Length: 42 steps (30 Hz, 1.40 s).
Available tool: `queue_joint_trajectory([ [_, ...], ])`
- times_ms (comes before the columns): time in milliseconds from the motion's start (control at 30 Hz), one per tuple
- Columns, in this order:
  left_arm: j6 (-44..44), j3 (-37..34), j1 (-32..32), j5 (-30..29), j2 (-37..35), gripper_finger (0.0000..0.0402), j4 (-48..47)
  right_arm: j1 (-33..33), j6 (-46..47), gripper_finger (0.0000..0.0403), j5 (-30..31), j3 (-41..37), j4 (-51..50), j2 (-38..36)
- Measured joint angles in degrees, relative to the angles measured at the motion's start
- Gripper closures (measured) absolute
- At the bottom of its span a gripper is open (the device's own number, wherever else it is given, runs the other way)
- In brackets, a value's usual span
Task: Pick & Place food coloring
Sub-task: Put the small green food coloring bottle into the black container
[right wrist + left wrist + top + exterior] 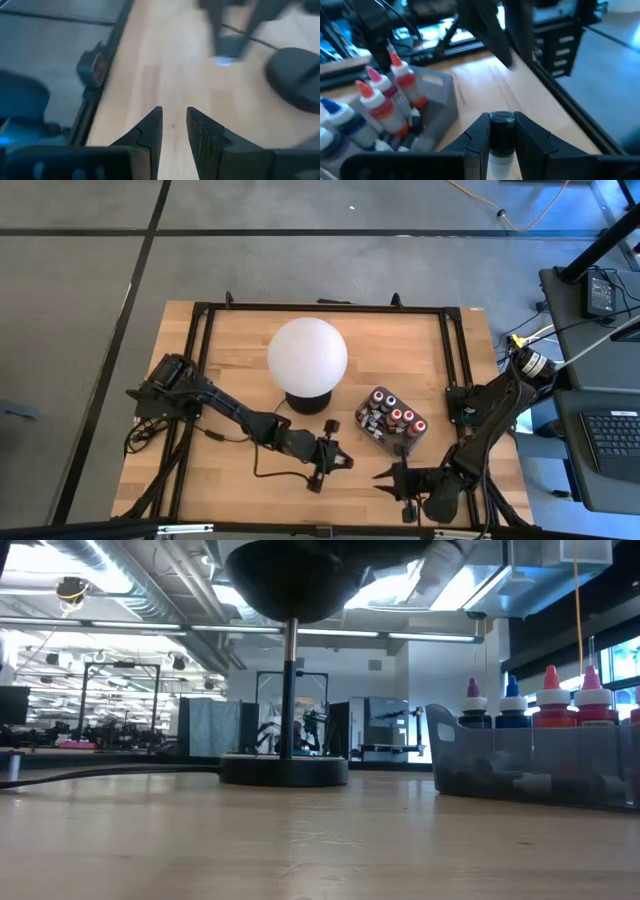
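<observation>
My left gripper (338,461) sits near the table's near edge, left of the dark translucent tray (372,438), and is shut on one small food coloring bottle (501,142) with a dark body and a white cap. Several more bottles (392,416) with red, dark and bluish bodies and coloured pointed tips stand upright in the tray (437,107); the low view shows their tips (549,690) above the tray wall (520,765). My right gripper (384,477) is open and empty just off the tray's near side, fingers (150,131) pointing toward the left gripper. My left gripper pinches the bottle between its two fingers (477,136), coming level from the table's left. The fingers sit on either side of its dark body (502,121), with the white cap (500,161) just under it. The bottle is clear of the table.
The big white globe lamp (307,354) stands on its dark round base (285,770) at the table's middle, just far of both grippers. A black frame (452,350) rims the table. Bare wood (230,490) lies toward the near left corner.
</observation>
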Motion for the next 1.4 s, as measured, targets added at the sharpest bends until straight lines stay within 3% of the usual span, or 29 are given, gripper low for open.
queue_joint_trajectory([
  [233, 1.8, 0.0, 2.3, -0.2, 5.0, 0.0334, 13.6, 1.2, -12.0, 0.0311, -9.0, -8.6, 20.6, -2.0],
  [467, 3.5, 0.1, 5.4, -1.4, 9.9, 0.0334, 27.0, 3.1, -15.9, 0.0311, -9.1, -16.6, 31.6, -7.4],
  [800, 1.8, 0.4, 11.2, -3.6, 18.7, 0.0333, 40.8, 3.2, -16.1, 0.0311, -9.1, -17.8, 32.3, -8.4],
  [1033, -1.7, 0.4, 13.8, -4.7, 22.8, 0.0330, 42.0, 3.2, -16.1, 0.0311, -9.1, -17.8, 32.3, -8.4],
  [1400, -1.7, 0.5, 14.5, -4.5, 23.1, 0.0310, 42.1, 3.2, -16.1, 0.0311, -9.1, -17.8, 32.2, -8.4],
])
